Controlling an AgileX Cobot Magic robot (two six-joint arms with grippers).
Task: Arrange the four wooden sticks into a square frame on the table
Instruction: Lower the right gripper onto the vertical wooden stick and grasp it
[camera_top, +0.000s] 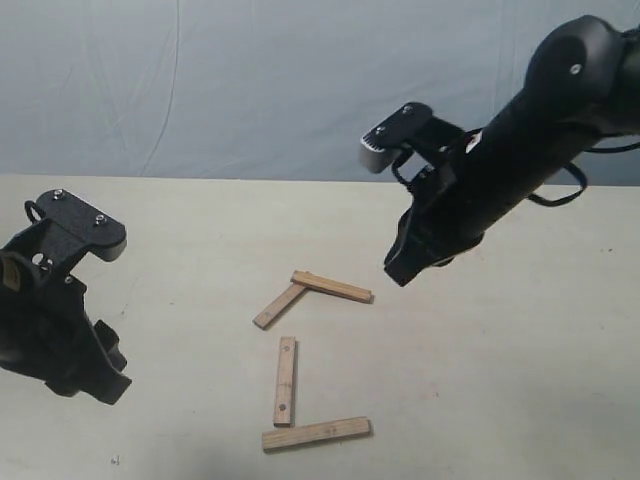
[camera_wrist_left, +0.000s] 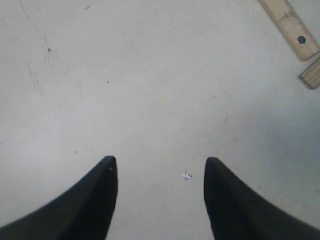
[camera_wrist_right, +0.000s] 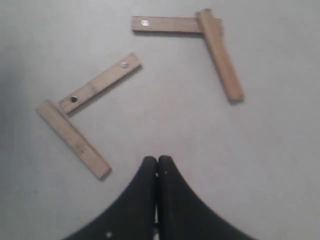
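Note:
The four wooden sticks lie on the table (camera_top: 520, 380) as two separate L-shaped pairs, not a closed square. In the far pair, one stick (camera_top: 332, 287) overlaps the end of a slanted stick (camera_top: 279, 306). In the near pair, an upright stick (camera_top: 285, 381) with a dot meets a flat-lying stick (camera_top: 316, 433). My right gripper (camera_top: 397, 272) hangs shut and empty to the right of the far pair; its wrist view shows all sticks (camera_wrist_right: 167, 23) (camera_wrist_right: 220, 55) (camera_wrist_right: 99, 82) (camera_wrist_right: 72, 138) beyond the gripper (camera_wrist_right: 157, 160). My left gripper (camera_top: 108, 385) (camera_wrist_left: 160, 162) is open and empty over bare table, left of the sticks.
The wrinkled blue-grey backdrop (camera_top: 250, 80) rises behind the table's far edge. In the left wrist view, the dotted stick's end (camera_wrist_left: 291, 28) and another stick's tip (camera_wrist_left: 311, 74) show at one corner. A small white speck (camera_wrist_left: 187, 176) lies between the left fingers.

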